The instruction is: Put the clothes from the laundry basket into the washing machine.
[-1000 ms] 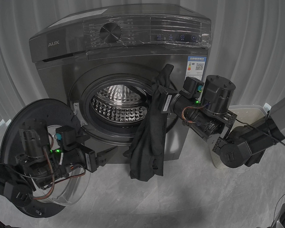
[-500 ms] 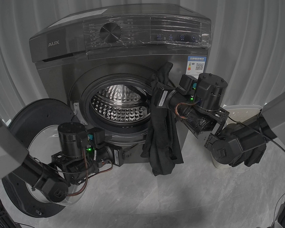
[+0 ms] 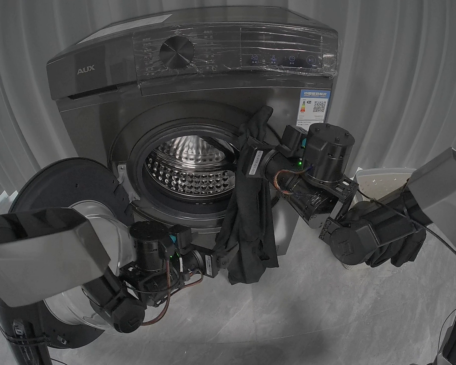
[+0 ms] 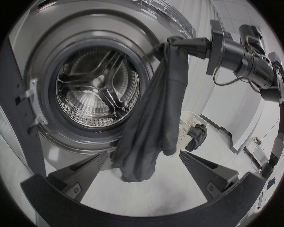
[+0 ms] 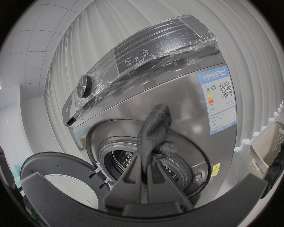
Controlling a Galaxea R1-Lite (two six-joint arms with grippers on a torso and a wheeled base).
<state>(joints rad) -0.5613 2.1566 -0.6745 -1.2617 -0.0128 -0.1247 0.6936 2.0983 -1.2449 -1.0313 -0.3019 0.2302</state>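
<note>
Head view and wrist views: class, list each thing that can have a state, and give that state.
washing machine door: swung wide open.
drum: lit, no clothes seen inside.
right gripper: shut on the dark garment.
dark garment: hanging before the drum, not yet inside.
left gripper: open, at the dark garment's lower end.
laundry basket: upright, another dark cloth draped over its rim.

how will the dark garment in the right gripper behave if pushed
Likely floppy: the dark garment drapes in folds from the right gripper. Probably light, held by one pinched end. A push from the left gripper would likely swing it.
</note>
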